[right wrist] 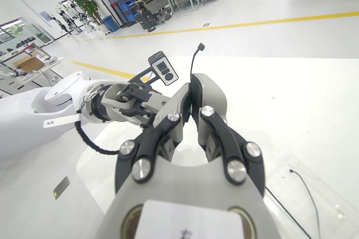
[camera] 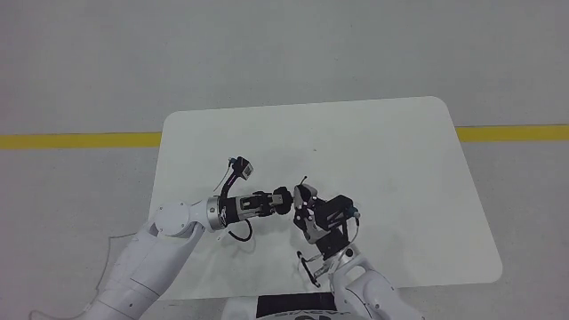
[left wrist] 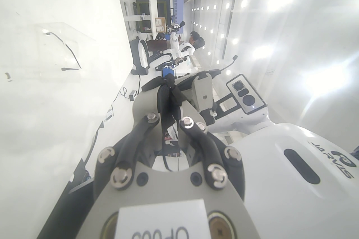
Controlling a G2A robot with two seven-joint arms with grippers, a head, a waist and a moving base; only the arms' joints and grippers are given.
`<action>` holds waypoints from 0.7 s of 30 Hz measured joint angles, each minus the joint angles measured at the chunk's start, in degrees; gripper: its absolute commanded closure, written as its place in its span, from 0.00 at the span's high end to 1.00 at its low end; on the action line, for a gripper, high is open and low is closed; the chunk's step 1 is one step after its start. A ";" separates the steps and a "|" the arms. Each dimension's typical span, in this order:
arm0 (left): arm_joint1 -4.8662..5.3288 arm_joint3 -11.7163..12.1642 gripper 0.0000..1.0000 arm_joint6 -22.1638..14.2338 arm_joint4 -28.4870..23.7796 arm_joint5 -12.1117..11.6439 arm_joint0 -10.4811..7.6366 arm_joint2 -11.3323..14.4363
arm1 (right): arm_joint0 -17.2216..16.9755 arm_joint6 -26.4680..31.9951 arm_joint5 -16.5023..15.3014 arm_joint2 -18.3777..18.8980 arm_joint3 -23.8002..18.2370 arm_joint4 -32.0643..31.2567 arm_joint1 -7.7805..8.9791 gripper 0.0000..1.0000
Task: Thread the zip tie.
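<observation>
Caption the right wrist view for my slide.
Right gripper shut on a zip tie, its head end protruding, over the white table.

At bottom centre in the left wrist view, a white label (left wrist: 161,219) is showing upside-down characters, cut off. In the right wrist view, a second label (right wrist: 190,223) is showing an unreadable mark.

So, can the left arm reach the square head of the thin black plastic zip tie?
Probably yes: the black zip tie pokes its square head up above the shut right claw, and the left claw is close beside it, nothing between. It looks shut, though, so must open first.
</observation>
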 measured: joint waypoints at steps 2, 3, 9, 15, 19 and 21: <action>0.00 0.00 0.00 0.00 0.00 0.00 0.00 0.00 | -0.25 -0.59 0.37 0.37 -0.38 0.12 0.04 0.00; 0.00 0.00 0.00 0.00 0.00 0.00 0.00 0.00 | -0.37 -0.83 0.55 0.53 -0.56 0.16 0.06 0.00; 0.00 0.00 0.00 0.00 0.00 0.00 0.00 0.00 | -1.11 -1.81 1.46 1.24 -1.67 1.09 0.13 0.00; 0.00 0.00 0.00 0.00 0.00 0.00 0.00 0.00 | -1.11 -1.80 1.50 1.24 -1.67 1.13 0.12 0.00; 0.02 -0.24 0.00 1.19 2.73 0.00 -0.34 0.62 | -0.86 -2.08 1.45 1.36 -1.54 0.51 0.14 0.00; 0.09 -0.15 0.00 0.44 3.58 0.00 -0.42 0.41 | -1.16 -2.57 1.47 1.47 -1.53 -0.73 0.24 0.00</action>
